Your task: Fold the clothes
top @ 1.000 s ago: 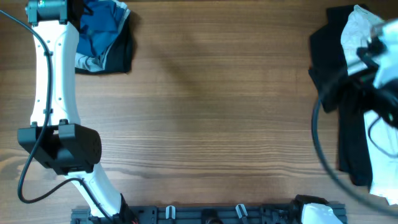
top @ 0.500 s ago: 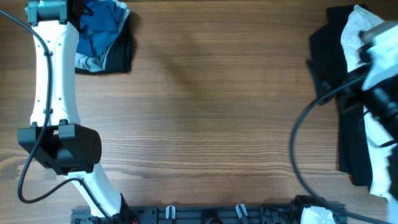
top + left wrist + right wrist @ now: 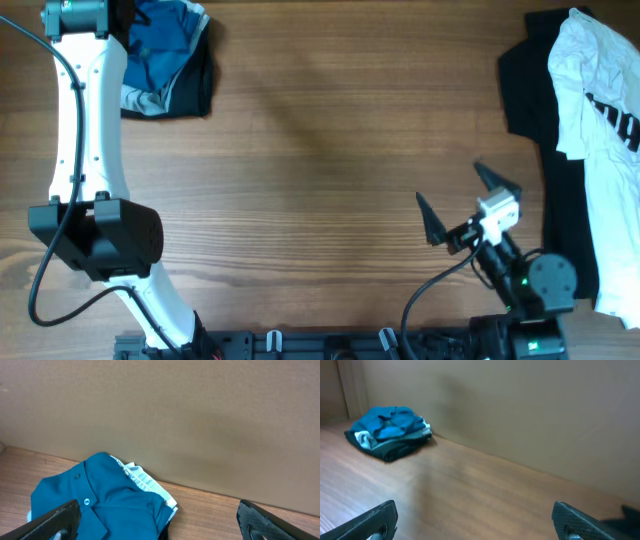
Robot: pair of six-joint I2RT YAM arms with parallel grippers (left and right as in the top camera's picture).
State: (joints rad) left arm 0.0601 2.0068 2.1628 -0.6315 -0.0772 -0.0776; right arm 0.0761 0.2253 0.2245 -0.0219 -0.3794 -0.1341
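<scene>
The clothes lie in two heaps. At the far left corner a deep-blue shirt (image 3: pixel 165 40) is crumpled over a black piece (image 3: pixel 196 88) and pale cloth (image 3: pixel 140 98). My left gripper (image 3: pixel 160 522) hovers open well above that blue shirt (image 3: pixel 100 502), touching nothing. Along the right edge a white tee with black print (image 3: pixel 595 110) lies over a black garment (image 3: pixel 535 95). My right gripper (image 3: pixel 462 202) stands open over bare wood, left of that heap and holding nothing. The right wrist view shows the blue heap (image 3: pixel 390 430) far off.
The wooden table (image 3: pixel 330 170) stretches between the two heaps. A plain wall (image 3: pixel 175 420) backs the far edge. The left arm (image 3: pixel 85 150) runs up the left side. The arm bases and a rail (image 3: pixel 330 345) sit at the front edge.
My right arm has pulled back off the right-hand heap, toward the front and to the left, leaving the white tee uncovered. The left arm has not moved.
</scene>
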